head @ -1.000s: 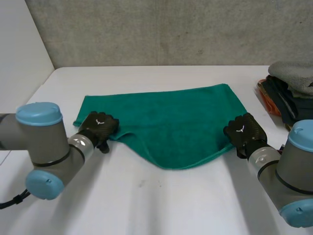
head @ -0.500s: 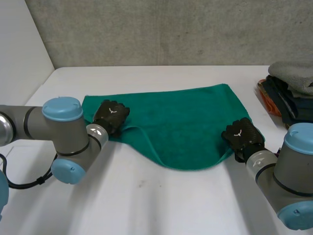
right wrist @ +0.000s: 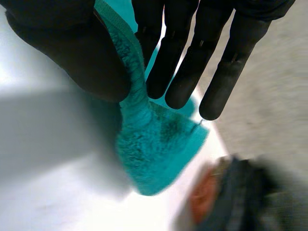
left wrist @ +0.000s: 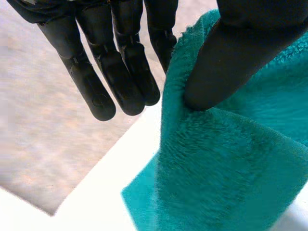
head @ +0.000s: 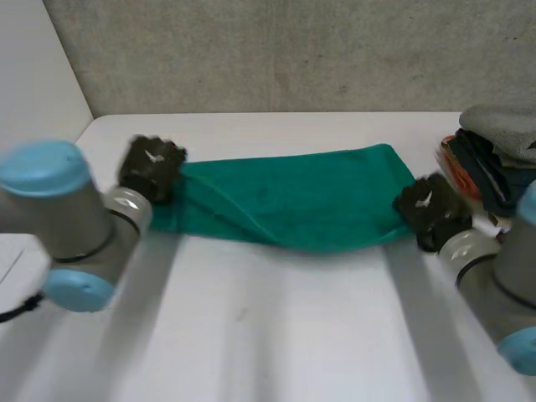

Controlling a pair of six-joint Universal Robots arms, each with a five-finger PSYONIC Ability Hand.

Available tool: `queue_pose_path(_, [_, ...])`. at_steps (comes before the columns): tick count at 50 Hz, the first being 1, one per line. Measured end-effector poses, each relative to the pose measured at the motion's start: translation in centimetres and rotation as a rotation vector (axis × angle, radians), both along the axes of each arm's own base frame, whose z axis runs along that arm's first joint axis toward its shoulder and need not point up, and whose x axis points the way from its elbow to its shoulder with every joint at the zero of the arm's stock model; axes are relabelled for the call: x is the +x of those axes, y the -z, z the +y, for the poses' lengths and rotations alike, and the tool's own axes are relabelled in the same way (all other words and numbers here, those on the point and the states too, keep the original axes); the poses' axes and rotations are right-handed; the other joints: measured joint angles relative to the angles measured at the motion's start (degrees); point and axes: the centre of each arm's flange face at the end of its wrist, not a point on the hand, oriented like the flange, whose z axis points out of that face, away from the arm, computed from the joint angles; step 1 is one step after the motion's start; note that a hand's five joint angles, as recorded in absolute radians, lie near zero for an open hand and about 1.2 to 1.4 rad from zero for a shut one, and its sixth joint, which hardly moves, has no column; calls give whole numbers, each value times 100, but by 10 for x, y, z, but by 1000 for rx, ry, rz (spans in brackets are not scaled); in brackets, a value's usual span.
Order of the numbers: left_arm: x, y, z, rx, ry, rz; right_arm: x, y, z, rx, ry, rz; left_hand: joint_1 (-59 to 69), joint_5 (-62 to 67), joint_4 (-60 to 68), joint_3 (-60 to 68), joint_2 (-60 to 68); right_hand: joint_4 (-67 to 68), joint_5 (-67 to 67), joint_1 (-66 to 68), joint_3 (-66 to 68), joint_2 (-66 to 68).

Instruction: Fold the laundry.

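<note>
I see the green towel [head: 293, 205] stretched as a long doubled-over band across the white table [head: 276, 335]. My left hand [head: 151, 166] pinches the towel's left end between thumb and fingers, and my right hand [head: 431, 208] pinches its right end the same way. A pile of clothes [head: 494, 151] sits just past that right end.

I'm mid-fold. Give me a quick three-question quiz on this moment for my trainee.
1. True or false: the left hand pinches the green towel between thumb and fingers.
2. Where does the pile of clothes lie? A) beside the right hand; B) beside the left hand; C) on top of the towel.
3. Fill in: each hand holds one ___ of the towel.
Key: 1 true; 2 A; 3 end.
</note>
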Motion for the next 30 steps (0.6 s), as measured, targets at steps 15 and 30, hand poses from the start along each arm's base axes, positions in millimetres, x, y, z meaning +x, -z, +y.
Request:
queue_pose_path(15, [59, -74, 106, 101, -2, -194, -33, -125, 46, 41, 40, 64, 0, 0, 3, 16, 6, 0, 0, 0, 1, 0])
queue_pose_path(30, [40, -8, 27, 79, 3, -259, -20, -67, -10, 134, 30, 215, 0, 86, 21, 16, 7, 0, 44, 0, 1, 0])
